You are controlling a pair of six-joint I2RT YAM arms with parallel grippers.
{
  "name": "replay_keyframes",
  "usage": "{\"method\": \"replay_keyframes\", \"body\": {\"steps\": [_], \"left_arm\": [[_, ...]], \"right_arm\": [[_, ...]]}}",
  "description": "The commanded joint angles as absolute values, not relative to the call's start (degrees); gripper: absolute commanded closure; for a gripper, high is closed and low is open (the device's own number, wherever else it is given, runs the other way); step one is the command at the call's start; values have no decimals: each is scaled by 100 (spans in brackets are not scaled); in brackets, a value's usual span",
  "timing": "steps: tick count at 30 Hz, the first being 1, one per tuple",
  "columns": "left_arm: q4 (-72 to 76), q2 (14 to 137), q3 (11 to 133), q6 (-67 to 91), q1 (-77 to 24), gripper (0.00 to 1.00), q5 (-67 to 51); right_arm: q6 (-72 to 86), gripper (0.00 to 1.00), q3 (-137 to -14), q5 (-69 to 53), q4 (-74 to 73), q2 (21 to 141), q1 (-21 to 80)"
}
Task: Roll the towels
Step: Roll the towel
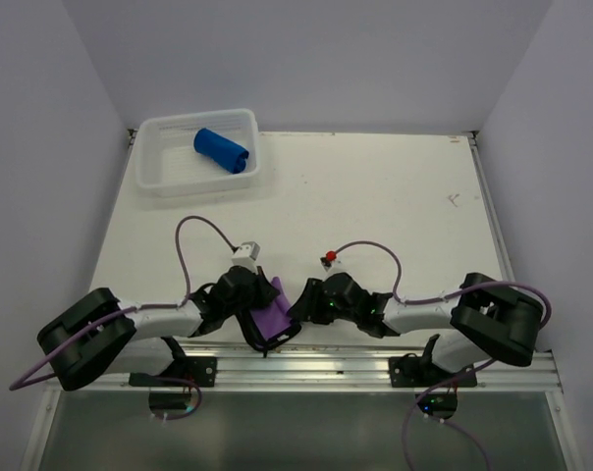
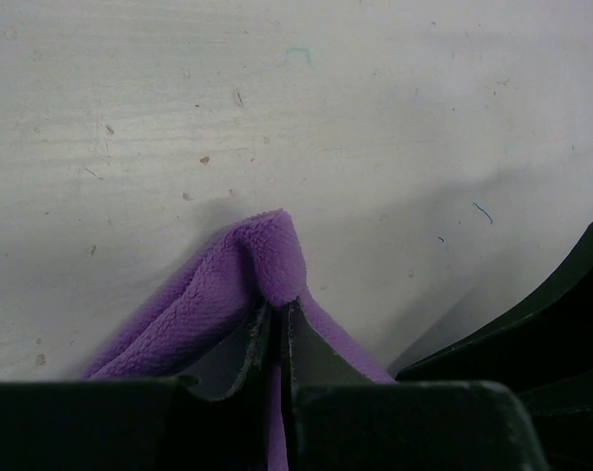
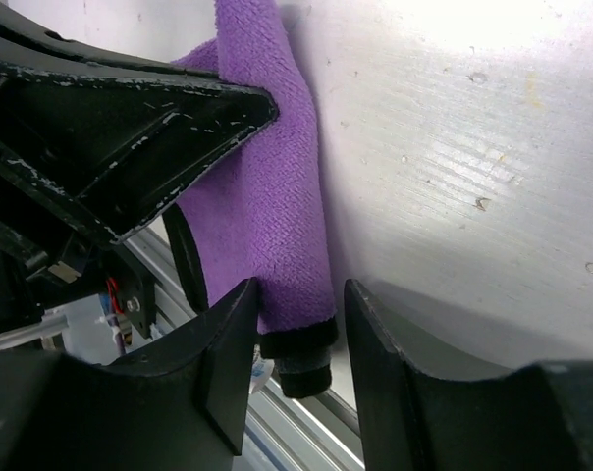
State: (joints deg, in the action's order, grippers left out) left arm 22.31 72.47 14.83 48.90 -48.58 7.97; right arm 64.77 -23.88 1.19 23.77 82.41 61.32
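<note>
Working on the second roll, with the blue towel [image 1: 221,150] rolled up in the far basket [image 1: 151,175], the purple towel [image 1: 273,316] bunched at the counter's [image 1: 375,196] near edge, squeezed in the closed left pincer [image 2: 279,312], right pincer [image 3: 300,287] apart around its end, likely needing to shut and turn next.

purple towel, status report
Left claw shut on purple towel fold. Right claw straddles its dark-edged end, grip unclear. Blue towel rolled in white basket. Nothing blocking.

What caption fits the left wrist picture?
Left gripper pinching a fold of the purple towel over the white table.
</note>
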Motion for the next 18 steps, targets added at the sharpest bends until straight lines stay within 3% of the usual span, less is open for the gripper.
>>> {"method": "replay_keyframes", "body": {"steps": [1, 6, 10, 18], "left_arm": [[2285, 7189, 1362, 4904, -4896, 100, 967], [2268, 7137, 1327, 4957, -4904, 100, 1037], [2241, 7075, 1266, 5062, -4904, 100, 1125], [2101, 6926, 1195, 5317, -4904, 100, 1397]], "right_arm": [[6644, 57, -2312, 26, 2865, 8411, 6091], [6732, 65, -2215, -158, 3251, 8859, 6091], [6733, 66, -2145, -299, 3525, 9096, 6100], [6250, 71, -2469, -203, 2535, 9088, 6170]]}}
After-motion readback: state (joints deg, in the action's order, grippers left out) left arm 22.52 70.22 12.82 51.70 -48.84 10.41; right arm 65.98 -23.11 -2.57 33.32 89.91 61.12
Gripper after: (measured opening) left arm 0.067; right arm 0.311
